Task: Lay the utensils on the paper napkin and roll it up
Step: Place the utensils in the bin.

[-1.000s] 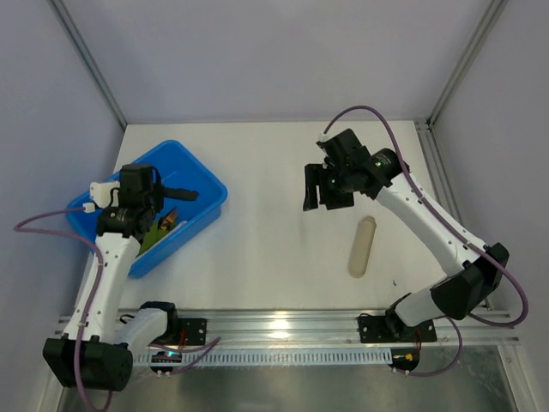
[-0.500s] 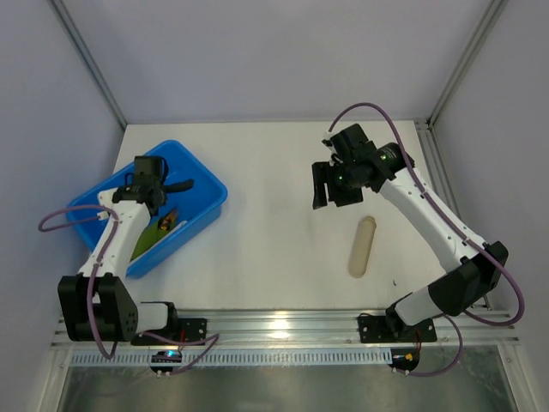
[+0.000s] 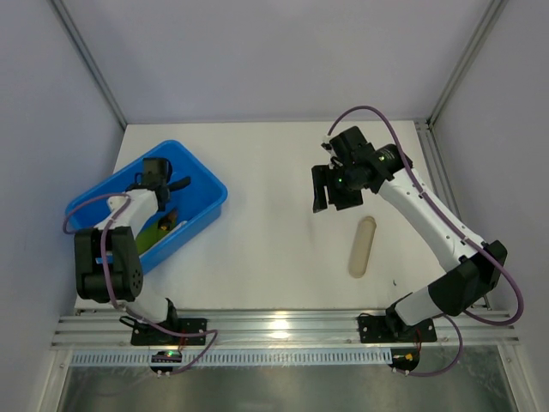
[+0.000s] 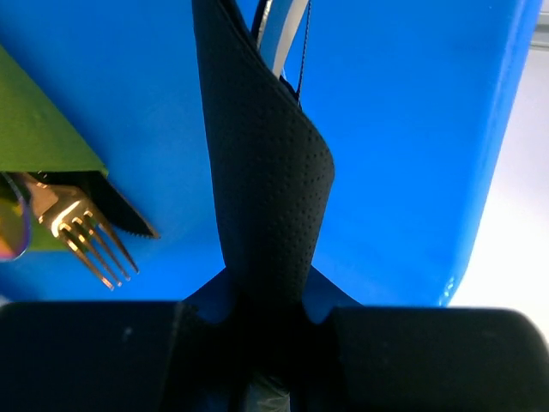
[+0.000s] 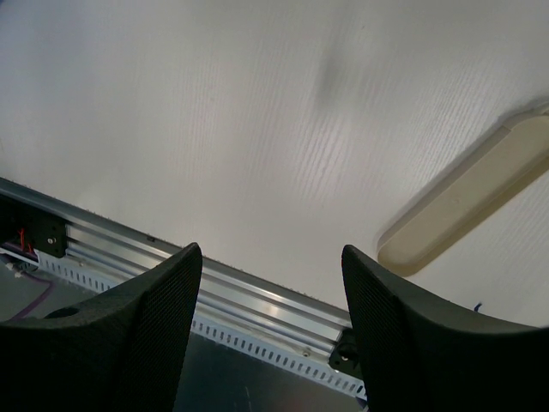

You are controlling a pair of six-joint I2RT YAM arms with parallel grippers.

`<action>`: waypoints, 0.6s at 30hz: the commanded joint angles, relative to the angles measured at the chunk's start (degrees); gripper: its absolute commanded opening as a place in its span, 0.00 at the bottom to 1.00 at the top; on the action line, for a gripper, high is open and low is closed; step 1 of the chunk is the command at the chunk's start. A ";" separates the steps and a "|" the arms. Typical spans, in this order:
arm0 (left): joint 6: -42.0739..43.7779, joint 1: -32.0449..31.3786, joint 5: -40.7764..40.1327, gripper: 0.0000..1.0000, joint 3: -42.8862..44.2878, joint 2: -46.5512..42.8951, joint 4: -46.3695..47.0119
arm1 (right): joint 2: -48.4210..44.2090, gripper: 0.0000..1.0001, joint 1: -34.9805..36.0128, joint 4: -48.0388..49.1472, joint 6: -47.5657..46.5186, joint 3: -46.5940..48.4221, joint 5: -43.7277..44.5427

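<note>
Left gripper [image 4: 266, 319] is clamped on the near end of the paper napkin [image 4: 266, 172]. The napkin is a black roll with pale silvery ends of the utensils [image 4: 280, 30] showing at its far opening, held over the inside of the blue tub [image 4: 412, 129]. Judged: loading and rolling are done, and at most a set-down is left. The tub floor carries a green napkin [image 4: 39, 129] with a gold-toned fork [image 4: 81, 232] poking from under its edge. Across the white table [image 3: 274, 172], the right gripper [image 5: 270, 257] hangs with jaws apart and empty, a beige oblong tray lying near it.
</note>
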 commanded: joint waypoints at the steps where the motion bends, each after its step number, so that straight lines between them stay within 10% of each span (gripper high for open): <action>1: -1.29 0.29 -5.63 0.00 1.43 0.96 7.21 | -0.75 0.70 0.02 -0.49 -0.24 -0.15 -0.27; 18: 8.19 3.27 -4.25 0.00 -1.47 13.09 30.32 | -0.05 0.70 -0.51 -1.46 -1.12 -0.77 1.49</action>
